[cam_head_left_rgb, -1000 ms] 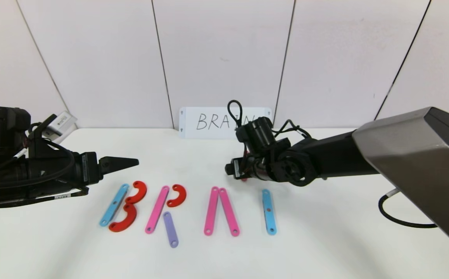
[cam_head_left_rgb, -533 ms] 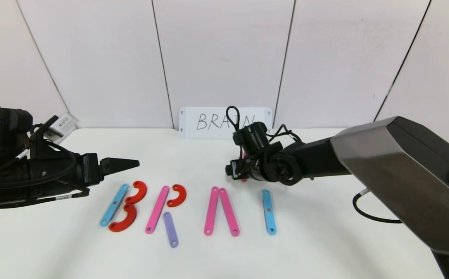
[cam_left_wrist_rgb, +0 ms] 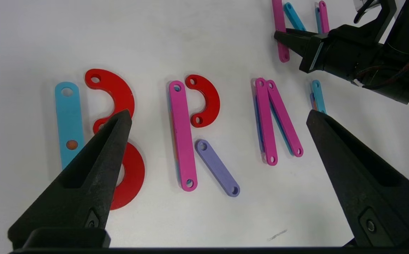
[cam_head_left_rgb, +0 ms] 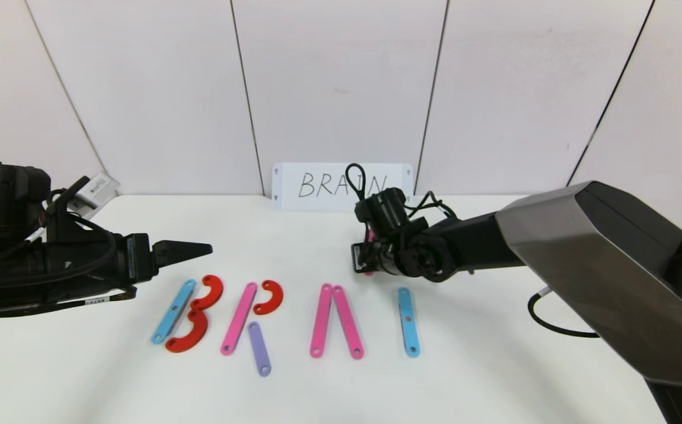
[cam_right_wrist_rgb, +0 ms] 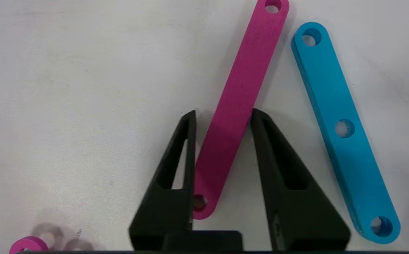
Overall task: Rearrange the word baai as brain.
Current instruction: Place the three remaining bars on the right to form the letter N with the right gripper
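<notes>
1. The left claw (cam_head_left_rgb: 191, 250) hovers above the bench (cam_head_left_rgb: 494, 365) at its left edge, fingers spread wide, holding nothing.
2. On the bench the flat-piece letters (cam_head_left_rgb: 247, 318) read B, R, A, I from left to right, with a purple bar (cam_head_left_rgb: 258, 348) as the R's leg.
3. Behind the A and I, the right claw (cam_right_wrist_rgb: 222, 116) straddles a loose pink bar (cam_right_wrist_rgb: 239, 98), fingers close on either side; a blue bar (cam_right_wrist_rgb: 342, 130) lies just beside it.

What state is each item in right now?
left claw: open, hovering left of the letters.
right claw: closing, straddling spare pink bar.
spare pink bar: flat on table, not gripped.
B: complete.
R: complete, purple bar as leg.
A: two pink bars, no crossbar.
I: one blue bar, placed.
N: not built.
</notes>
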You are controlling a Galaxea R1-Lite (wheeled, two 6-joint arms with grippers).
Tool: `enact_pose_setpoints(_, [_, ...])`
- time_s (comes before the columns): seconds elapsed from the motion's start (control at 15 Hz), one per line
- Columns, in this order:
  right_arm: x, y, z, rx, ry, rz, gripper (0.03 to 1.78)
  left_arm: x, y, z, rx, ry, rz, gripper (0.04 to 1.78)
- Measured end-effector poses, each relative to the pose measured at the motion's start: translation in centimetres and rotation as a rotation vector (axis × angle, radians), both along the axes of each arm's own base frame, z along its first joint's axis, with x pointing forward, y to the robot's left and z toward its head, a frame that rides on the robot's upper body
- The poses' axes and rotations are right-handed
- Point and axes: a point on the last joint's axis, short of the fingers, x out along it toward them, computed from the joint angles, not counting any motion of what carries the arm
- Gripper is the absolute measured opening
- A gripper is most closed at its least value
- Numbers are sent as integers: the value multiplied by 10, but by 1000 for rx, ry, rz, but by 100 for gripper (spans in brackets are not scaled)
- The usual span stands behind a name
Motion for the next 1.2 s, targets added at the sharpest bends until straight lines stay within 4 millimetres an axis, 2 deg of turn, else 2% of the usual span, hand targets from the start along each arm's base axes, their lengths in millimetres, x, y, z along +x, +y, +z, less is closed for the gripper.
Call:
enact_pose_setpoints(0.13, [0,0,0,0,1,0,29,0,0,0,0,1,0,174])
enact_pose_setpoints(0.53, [-3,-4,9,-4,-7,-11,28,0,0,-1,-1,5,-3,174])
enact_pose_setpoints(0.87, [-22,-23,52,29,-62,-28,28,1,-1,-3,0,10,-3,174])
enact_pose_setpoints(1.2, [-61,-68,92,43,-84,-93,28,1,-1,-3,0,13,-4,174])
